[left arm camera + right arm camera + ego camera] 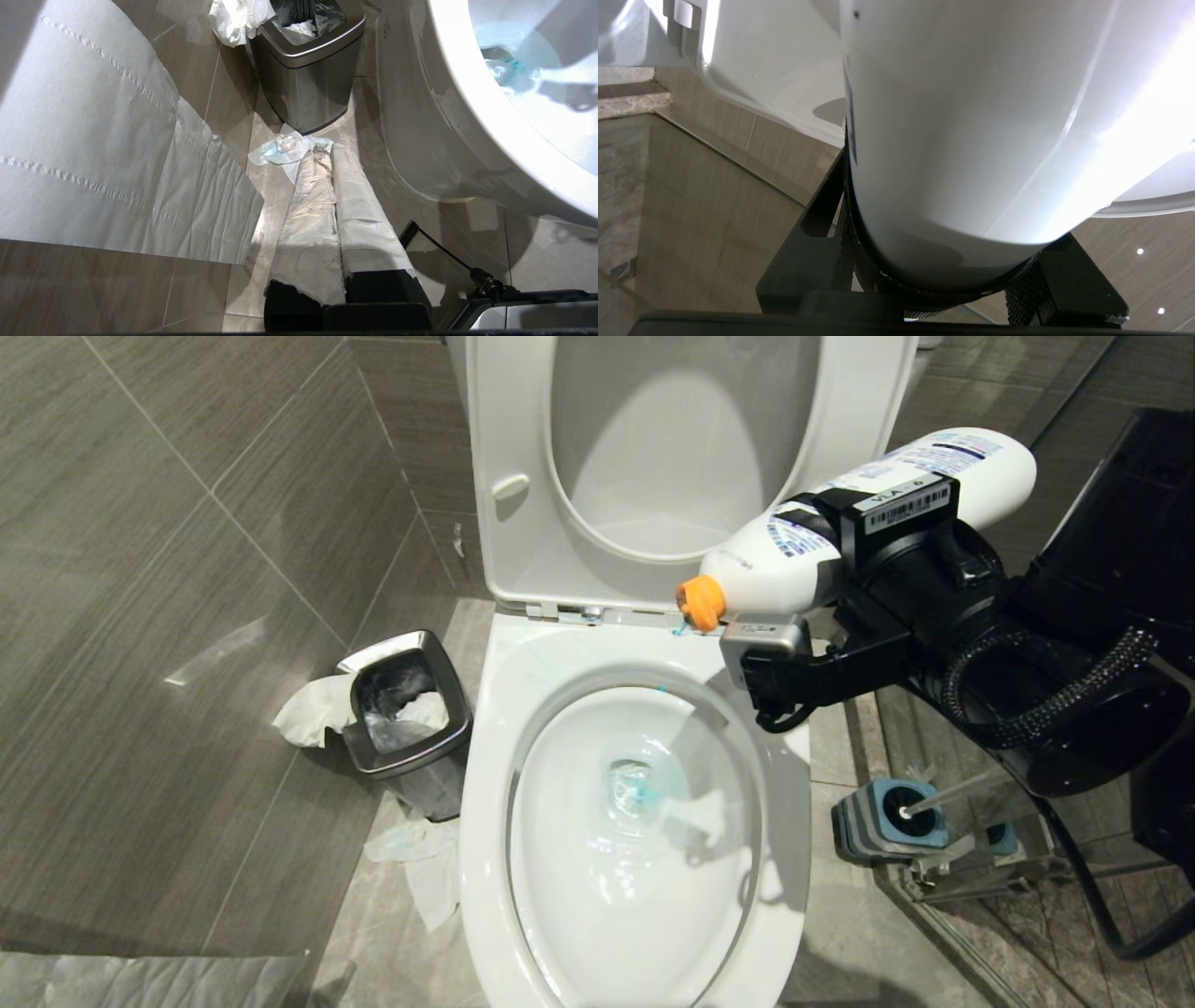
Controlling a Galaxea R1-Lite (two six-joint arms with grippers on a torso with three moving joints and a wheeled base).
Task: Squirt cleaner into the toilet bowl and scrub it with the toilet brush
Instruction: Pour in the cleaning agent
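The white toilet bowl [485, 859] stands open, its seat and lid raised. Pale turquoise cleaner [644, 793] tints the water at its bottom, and a few blue drops lie on the back rim. My right gripper [840, 537] is shut on a white cleaner bottle [934, 467], tilted with its orange cap [700, 602] over the back rim. In the right wrist view the bottle [971, 116] fills the space between the jaws of the right gripper [945, 247]. The toilet brush [952, 793] stands in its blue-and-grey holder [878, 821], right of the bowl. My left gripper [332, 151] is shut and empty, low beside the bowl [467, 116].
A steel waste bin [406, 709] stuffed with tissue stands left of the toilet, with crumpled tissue [420, 868] on the floor beside it. A glass partition and black cables [1092, 896] lie close behind the brush holder. A large paper sheet [93, 154] hangs near the left arm.
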